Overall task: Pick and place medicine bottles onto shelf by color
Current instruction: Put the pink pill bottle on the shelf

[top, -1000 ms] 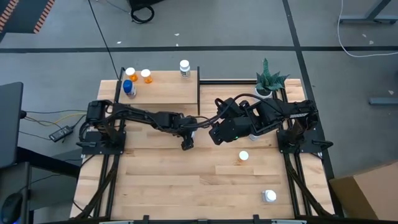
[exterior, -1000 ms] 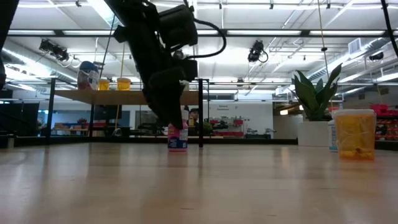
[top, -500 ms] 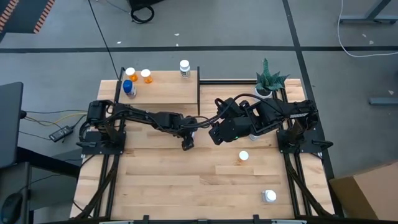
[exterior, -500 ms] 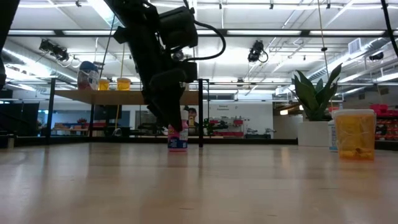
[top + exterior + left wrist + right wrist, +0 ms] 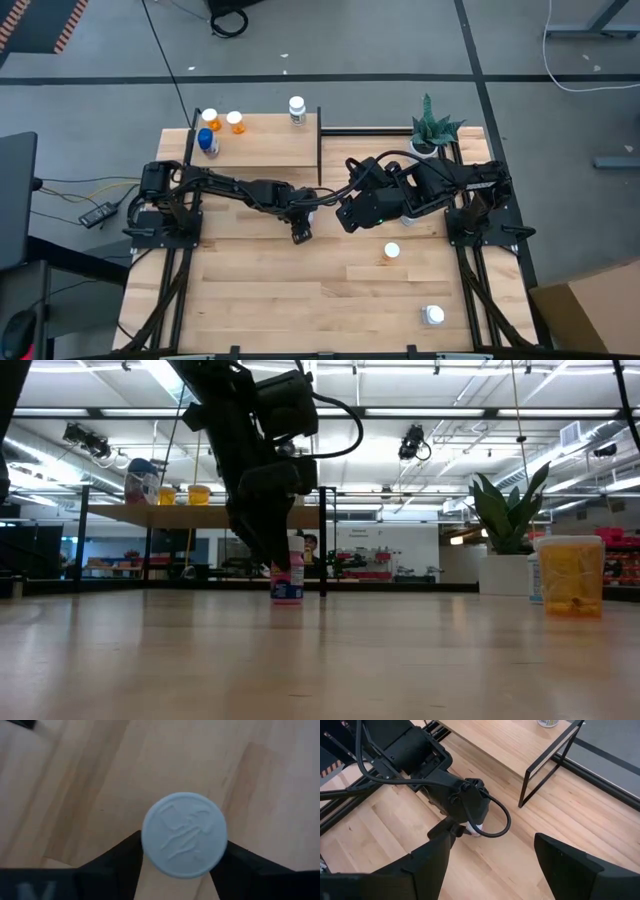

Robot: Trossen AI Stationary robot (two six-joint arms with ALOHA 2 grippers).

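Observation:
A small medicine bottle with a white cap and a blue-and-pink label stands on the table near its middle. My left gripper comes down over it and is shut on it. My right gripper hovers open just right of it, holding nothing. The light-wood shelf on its black frame carries two orange bottles, a blue bottle and a white bottle. Three more white-capped bottles stand on the table's right half. My left gripper pinches the bottle between its two fingers, which sit on opposite sides of the body just under the cap's rim. The fingers come from above, pointing down. The bottle is upright, its base on the table.
A white pot with a green spiky plant stands at the far right, beside the table's black frame rail. An orange bottle shows at the right of the low view. Bare planks lie along the table's near edge.

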